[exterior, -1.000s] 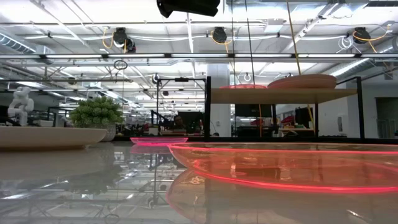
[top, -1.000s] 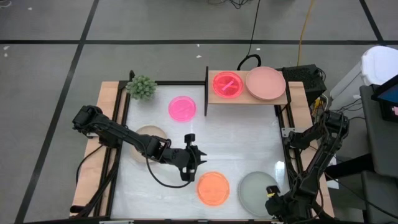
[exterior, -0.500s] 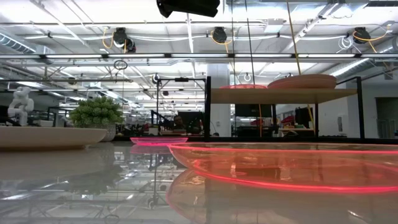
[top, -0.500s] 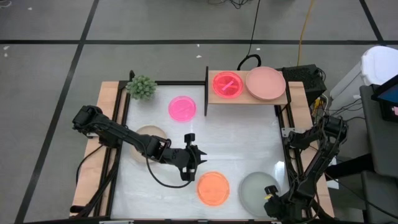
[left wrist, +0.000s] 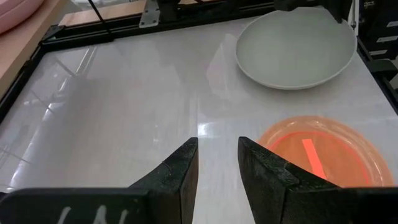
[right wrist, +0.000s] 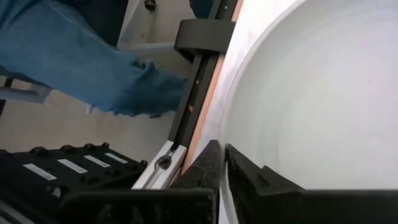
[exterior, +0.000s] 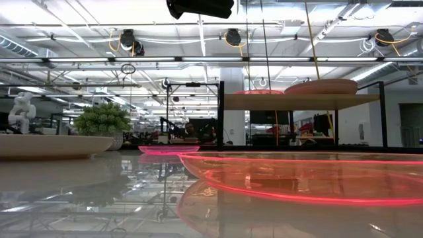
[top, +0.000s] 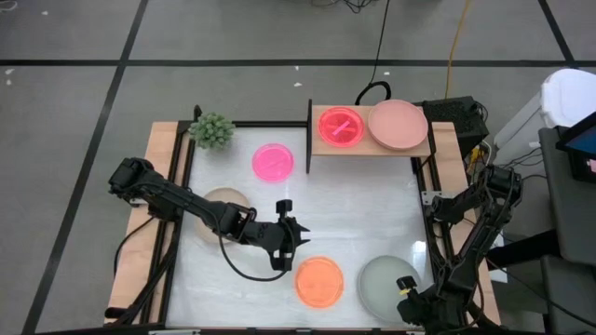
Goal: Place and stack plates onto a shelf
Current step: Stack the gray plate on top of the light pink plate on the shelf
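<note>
A pale grey-green plate lies on the table at the near right, and my right gripper is shut on its near-right rim. An orange plate lies to its left. My left gripper hovers just beyond the orange plate, open with nothing between its fingers. A beige plate lies under the left arm and a magenta plate farther back. The shelf at the far right carries a red plate and a pink plate. My right gripper pinches the grey-green plate's rim at its near-right side, one finger inside the plate and the other outside it. The fingers come from the table's near right corner. The plate looks flat on the table.
A small green plant stands at the far left corner. Wooden side rails and black frame bars border the tabletop. Blue cloth, likely a person's trouser leg, shows beyond the table's near edge. Free room lies mid-table, between the shelf and the near plates.
My right gripper has shut on the grey-green plate's rim without visibly moving the plate. The left arm and the other plates have stayed where they were.
</note>
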### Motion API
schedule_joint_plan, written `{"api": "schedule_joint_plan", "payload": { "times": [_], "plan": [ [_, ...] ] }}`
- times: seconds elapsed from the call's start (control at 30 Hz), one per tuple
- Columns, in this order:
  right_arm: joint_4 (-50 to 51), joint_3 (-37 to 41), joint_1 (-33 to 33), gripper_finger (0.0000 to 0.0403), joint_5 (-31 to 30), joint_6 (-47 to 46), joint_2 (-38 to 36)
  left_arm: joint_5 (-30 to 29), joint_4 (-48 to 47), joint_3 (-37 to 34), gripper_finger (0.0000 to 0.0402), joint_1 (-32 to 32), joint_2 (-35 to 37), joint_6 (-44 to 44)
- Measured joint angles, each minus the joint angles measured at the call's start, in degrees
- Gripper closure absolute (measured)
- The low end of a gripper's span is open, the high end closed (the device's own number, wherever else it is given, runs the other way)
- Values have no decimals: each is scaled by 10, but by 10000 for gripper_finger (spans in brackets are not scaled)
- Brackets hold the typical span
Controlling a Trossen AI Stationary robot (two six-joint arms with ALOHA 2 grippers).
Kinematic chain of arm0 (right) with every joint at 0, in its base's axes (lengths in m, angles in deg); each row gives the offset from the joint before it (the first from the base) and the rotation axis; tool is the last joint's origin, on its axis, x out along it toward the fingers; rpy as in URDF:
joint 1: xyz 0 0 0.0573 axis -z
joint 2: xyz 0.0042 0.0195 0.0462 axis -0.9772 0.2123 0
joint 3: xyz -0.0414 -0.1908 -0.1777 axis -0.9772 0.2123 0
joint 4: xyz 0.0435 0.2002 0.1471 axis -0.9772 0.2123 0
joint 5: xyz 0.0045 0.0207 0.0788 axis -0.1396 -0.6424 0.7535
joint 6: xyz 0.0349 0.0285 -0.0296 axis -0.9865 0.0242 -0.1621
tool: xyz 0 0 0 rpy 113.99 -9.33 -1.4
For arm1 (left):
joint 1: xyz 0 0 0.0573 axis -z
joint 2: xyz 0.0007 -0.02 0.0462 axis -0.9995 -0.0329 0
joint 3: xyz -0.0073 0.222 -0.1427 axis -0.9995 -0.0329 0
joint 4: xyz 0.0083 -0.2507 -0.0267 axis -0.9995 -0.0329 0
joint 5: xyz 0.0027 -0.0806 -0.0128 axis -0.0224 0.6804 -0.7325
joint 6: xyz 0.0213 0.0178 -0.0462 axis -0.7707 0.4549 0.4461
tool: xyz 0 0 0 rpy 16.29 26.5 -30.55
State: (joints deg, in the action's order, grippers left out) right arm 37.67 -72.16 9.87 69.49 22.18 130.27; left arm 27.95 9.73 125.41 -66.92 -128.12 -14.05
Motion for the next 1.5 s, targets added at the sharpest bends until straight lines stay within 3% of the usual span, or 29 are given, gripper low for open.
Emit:
{"api": "schedule_joint_plan", "payload": {
  "times": [0.23,0.6,0.8,1.13,1.5],
  "plan": [
    [31,-14,9,402,-28,26,-9,0,0,0,282,0,0,0],
    [254,-157,31,402,-118,81,-9,0,0,0,282,1,0,1],
    [330,-198,37,402,-159,90,-9,0,-1,0,282,6,0,1],
    [407,-216,76,402,-164,86,-9,0,-5,-1,282,16,0,-6],
    [518,-280,131,402,-213,85,-9,0,0,-37,282,21,0,-11]
  ]
}}
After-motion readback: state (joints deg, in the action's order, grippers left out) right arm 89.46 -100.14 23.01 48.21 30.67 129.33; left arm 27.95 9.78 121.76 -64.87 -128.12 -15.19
